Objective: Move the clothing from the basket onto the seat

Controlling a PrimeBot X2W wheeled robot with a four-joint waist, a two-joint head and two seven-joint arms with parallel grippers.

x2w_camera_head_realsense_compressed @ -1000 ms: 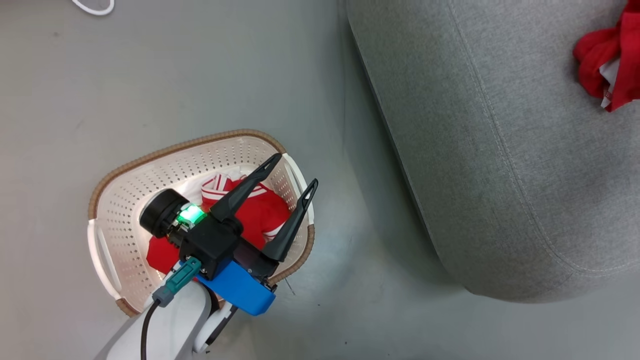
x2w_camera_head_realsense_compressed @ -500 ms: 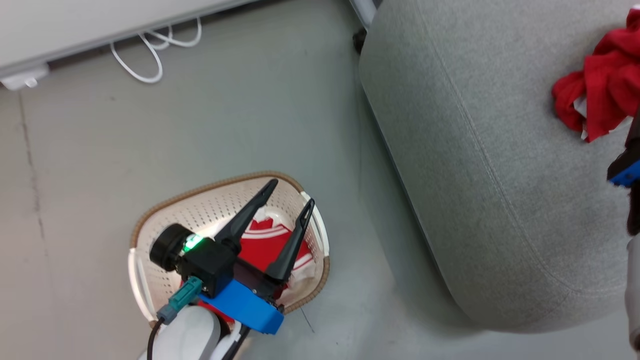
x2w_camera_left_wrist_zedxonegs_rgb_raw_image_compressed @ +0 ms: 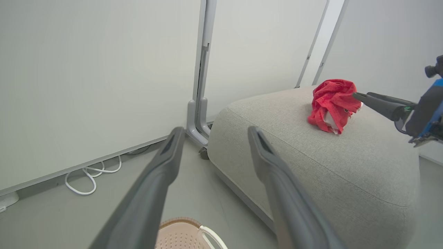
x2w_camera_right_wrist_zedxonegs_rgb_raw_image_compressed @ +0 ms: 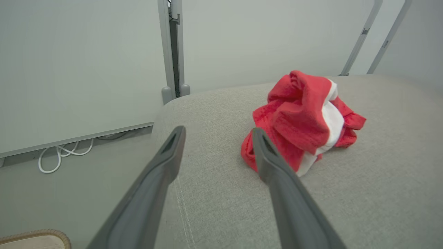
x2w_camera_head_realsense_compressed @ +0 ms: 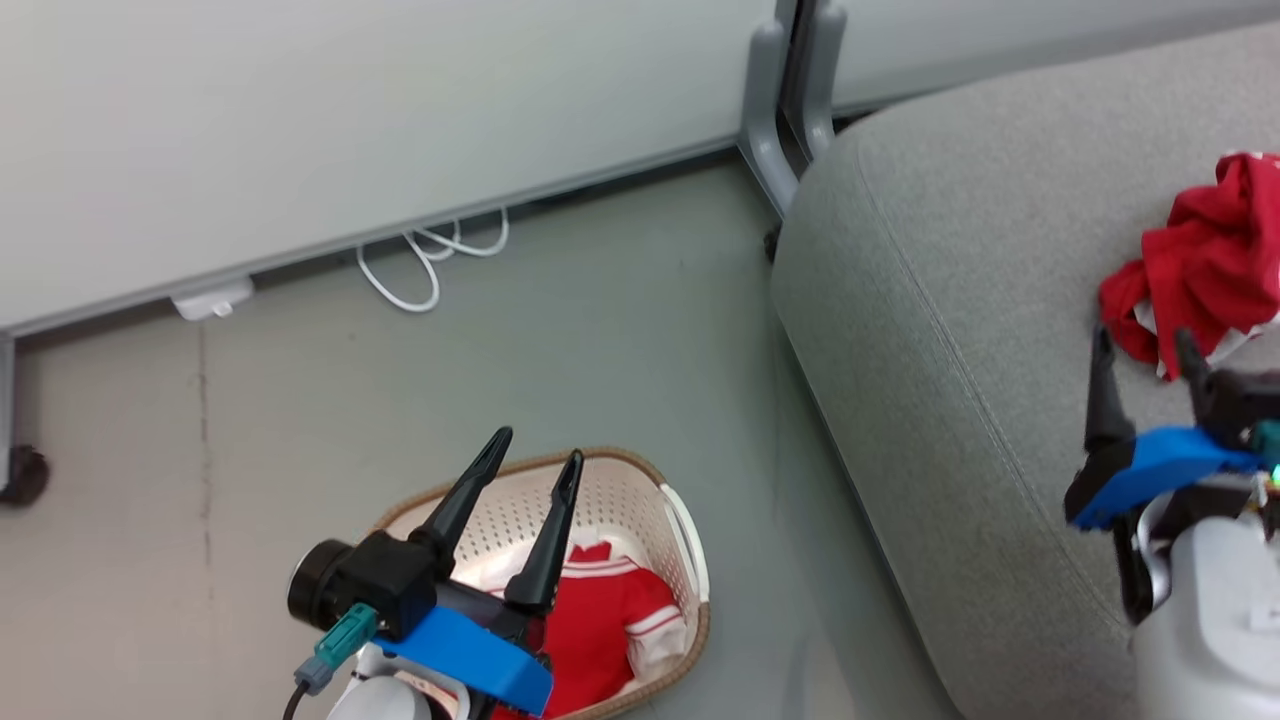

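Left gripper above laundry basket, right gripper above sofa cushion
Both spread, empty; open floor between rim and cushion.

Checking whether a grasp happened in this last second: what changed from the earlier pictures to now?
The head camera tilted up, so the whole view shifted. The right gripper came in over the seat, its open fingers pointing at the red garment lying there. Nothing was taken or released. The left gripper stays open above the basket, whose red-and-white garment remains inside.
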